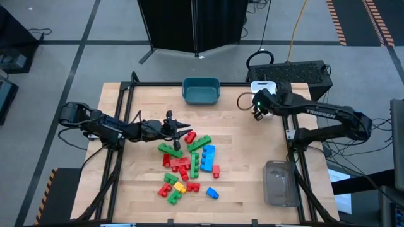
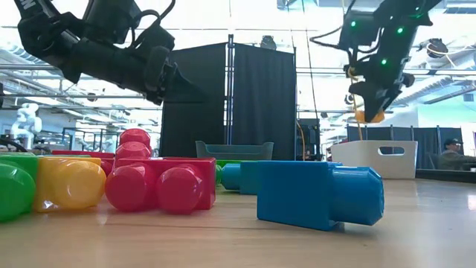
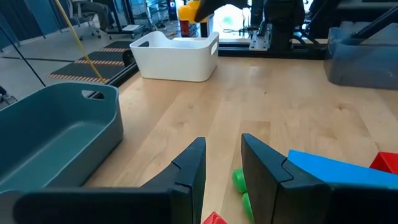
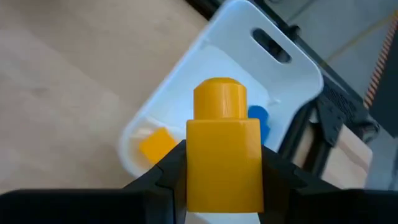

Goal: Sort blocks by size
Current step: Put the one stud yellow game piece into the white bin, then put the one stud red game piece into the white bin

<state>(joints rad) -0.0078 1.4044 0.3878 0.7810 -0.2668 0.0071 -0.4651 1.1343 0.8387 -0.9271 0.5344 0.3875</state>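
Red, green, blue and yellow blocks lie in a loose pile on the wooden table, left of its middle. My left gripper hovers at the pile's far edge, open by a narrow gap with nothing between its fingers. My right gripper is raised at the far right, shut on a short yellow block above the white bin. Inside that bin lie a yellow block and a blue block. My right gripper pinches the yellow block by two opposite sides of its square body between its two fingers. The fingers slant downward from above. The block's single stud points away from the gripper, and the block hangs clear over the white bin.
A teal bin stands at the far middle of the table. A clear bin stands at the near right. The wood between the pile and the clear bin is bare. A dark frame runs along the table's left and right edges.
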